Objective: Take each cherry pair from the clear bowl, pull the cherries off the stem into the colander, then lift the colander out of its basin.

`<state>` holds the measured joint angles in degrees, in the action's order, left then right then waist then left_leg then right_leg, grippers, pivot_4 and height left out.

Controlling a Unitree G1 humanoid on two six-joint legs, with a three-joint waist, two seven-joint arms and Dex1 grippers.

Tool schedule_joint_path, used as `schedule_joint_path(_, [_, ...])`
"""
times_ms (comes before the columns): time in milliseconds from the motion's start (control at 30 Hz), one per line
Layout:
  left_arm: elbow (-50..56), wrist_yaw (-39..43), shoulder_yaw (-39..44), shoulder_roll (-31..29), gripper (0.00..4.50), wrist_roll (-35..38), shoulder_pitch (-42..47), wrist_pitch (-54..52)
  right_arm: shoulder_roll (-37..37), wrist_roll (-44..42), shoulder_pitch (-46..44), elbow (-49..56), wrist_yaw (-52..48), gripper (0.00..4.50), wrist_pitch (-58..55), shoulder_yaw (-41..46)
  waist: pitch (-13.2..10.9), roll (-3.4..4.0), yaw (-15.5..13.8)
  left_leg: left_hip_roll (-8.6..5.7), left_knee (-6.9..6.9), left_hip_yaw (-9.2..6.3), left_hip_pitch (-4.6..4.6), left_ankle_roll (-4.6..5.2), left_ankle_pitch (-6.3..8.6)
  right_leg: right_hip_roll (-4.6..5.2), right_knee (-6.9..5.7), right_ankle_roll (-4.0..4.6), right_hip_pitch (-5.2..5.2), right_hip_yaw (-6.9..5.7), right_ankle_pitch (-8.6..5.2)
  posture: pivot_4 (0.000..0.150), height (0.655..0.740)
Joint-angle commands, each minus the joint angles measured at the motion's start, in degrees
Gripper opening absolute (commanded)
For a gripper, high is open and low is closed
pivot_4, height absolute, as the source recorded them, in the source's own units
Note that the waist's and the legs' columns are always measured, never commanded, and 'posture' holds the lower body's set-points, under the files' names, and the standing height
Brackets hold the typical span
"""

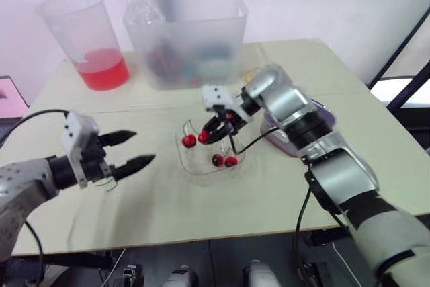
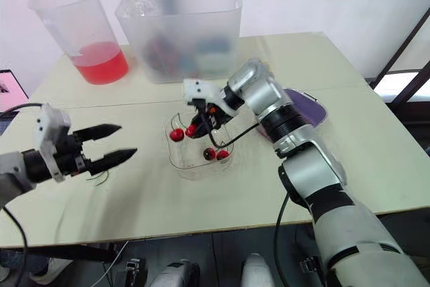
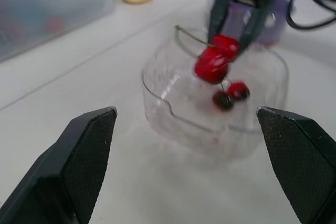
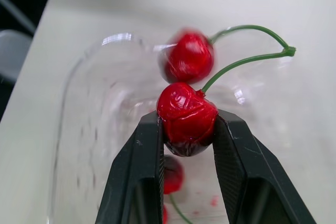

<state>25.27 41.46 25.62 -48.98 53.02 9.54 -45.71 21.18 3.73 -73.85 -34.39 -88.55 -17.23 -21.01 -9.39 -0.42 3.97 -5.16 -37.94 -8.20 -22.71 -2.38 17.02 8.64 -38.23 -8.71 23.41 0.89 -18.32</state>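
Right gripper (image 1: 216,128) pinches one glossy red cherry (image 4: 186,119) over the clear plastic bowl (image 2: 185,166) — spread-fingered left gripper (image 1: 144,146) should grasp its seemingly free twin (image 4: 187,59).

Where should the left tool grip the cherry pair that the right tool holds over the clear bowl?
On the free cherry, coming from the robot's left: the right tool pinches the other cherry, and this one faces the open left tool.

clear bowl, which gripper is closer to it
Right. The right gripper is over the clear bowl, shut on a cherry; the left gripper hangs open, apart from it on the robot's left.
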Motion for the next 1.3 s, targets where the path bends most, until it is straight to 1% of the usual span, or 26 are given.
schedule_joint_path(33, [-2.5,-6.6,3.2,1.3,4.50,8.3,6.5,-4.2,1.8,-2.9,0.4,4.9,4.0,1.22,3.8,5.3,0.0,0.00,0.0,0.00,0.00,0.01,0.00,0.00,0.00,0.00,-0.01,0.00,0.00,0.00,0.00,0.150,0.7400])
schedule_joint_path(133, [-7.9,-16.3,4.1,4.2,4.50,17.0,14.9,-8.4,4.2,-2.7,2.0,11.3,8.7,1.22,7.3,7.5,0.0,-0.01,-0.1,-0.01,-0.04,0.02,-0.01,0.00,0.00,0.01,-0.04,0.00,0.01,0.00,0.00,0.150,0.7400])
schedule_joint_path(200, [-10.5,-20.3,4.3,5.5,4.50,22.6,19.3,-9.8,4.6,-1.3,3.3,15.0,13.7,1.22,10.3,8.2,0.0,-0.03,0.1,-0.01,-0.09,0.01,-0.01,0.00,0.00,0.01,-0.09,-0.01,0.03,-0.01,0.00,0.150,0.7400])
schedule_joint_path(300, [-11.9,-23.2,2.5,6.0,4.50,26.0,23.9,-11.2,4.4,0.4,5.7,18.9,20.1,1.22,14.0,8.3,0.0,-0.05,0.3,0.00,-0.10,0.07,0.01,0.00,0.00,0.01,-0.12,-0.01,0.05,0.00,0.00,0.150,0.7400])
schedule_joint_path(400, [-12.6,-23.4,-0.7,5.8,4.50,25.3,26.8,-12.5,4.4,0.9,8.2,22.9,23.0,1.22,13.9,7.6,0.0,-0.05,0.2,-0.01,-0.11,0.06,0.01,0.00,0.00,0.00,-0.19,-0.01,0.05,0.00,0.00,0.150,0.7400])
schedule_joint_path(567, [-14.1,-22.7,-5.5,7.3,4.50,24.0,31.5,-12.8,5.2,1.3,10.7,27.1,24.7,1.22,14.5,6.2,0.0,-0.06,0.0,-0.05,-0.12,0.05,0.00,0.00,0.00,0.00,-0.19,-0.01,0.03,0.00,0.00,0.150,0.7400])
schedule_joint_path(800, [-13.0,-21.0,-11.0,7.2,4.50,22.3,33.9,-15.4,6.9,1.7,13.6,30.8,24.3,1.22,21.7,4.4,0.0,-0.07,0.1,-0.04,-0.12,0.06,0.01,0.00,0.00,-0.01,-0.20,-0.01,0.04,0.01,0.00,0.150,0.7400])
schedule_joint_path(900, [-13.3,-20.4,-11.9,7.2,4.50,21.9,34.4,-16.0,7.6,1.7,14.3,31.7,24.0,1.22,23.7,3.7,0.0,-0.07,0.1,-0.04,-0.13,0.06,0.01,0.00,0.00,-0.01,-0.19,-0.01,0.04,0.01,0.00,0.150,0.7400])
schedule_joint_path(1000, [-14.1,-17.8,-12.9,6.6,4.50,20.1,35.1,-16.2,8.0,1.6,14.4,32.1,23.7,1.22,25.2,3.3,0.0,-0.07,0.1,-0.04,-0.12,0.06,0.01,0.00,0.00,-0.01,-0.19,-0.01,0.04,0.01,0.00,0.150,0.7400])
schedule_joint_path(1200, [-14.3,-15.3,-13.9,6.2,4.50,18.4,36.0,-17.3,8.2,0.4,14.8,32.8,22.9,1.22,25.4,3.1,0.0,-0.07,0.1,-0.05,-0.12,0.06,0.01,0.00,0.00,-0.01,-0.18,-0.01,0.03,0.00,0.00,0.150,0.7400])
schedule_joint_path(1233, [-14.3,-15.3,-14.1,6.2,3.98,17.8,36.1,-17.4,8.2,0.4,14.8,32.9,22.8,1.17,25.4,3.0,0.0,-0.07,0.1,-0.05,-0.12,0.06,0.01,0.00,0.00,-0.01,-0.18,-0.01,0.02,0.00,0.00,0.150,0.7400])
schedule_joint_path(1267, [-14.3,-14.9,-14.5,6.1,3.68,17.3,36.2,-17.7,8.3,0.4,14.8,32.9,22.7,1.17,25.6,2.9,0.0,-0.07,0.0,-0.05,-0.12,0.06,0.01,0.00,0.00,-0.01,-0.18,-0.01,0.02,0.00,0.00,0.150,0.7400])
schedule_joint_path(1300, [-14.2,-14.7,-14.7,6.1,3.21,17.1,36.3,-18.0,8.4,0.4,14.7,32.9,22.5,1.17,25.7,2.9,0.0,-0.07,0.0,-0.05,-0.13,0.05,0.01,0.00,0.00,-0.01,-0.19,-0.01,0.01,0.00,0.00,0.150,0.7400])
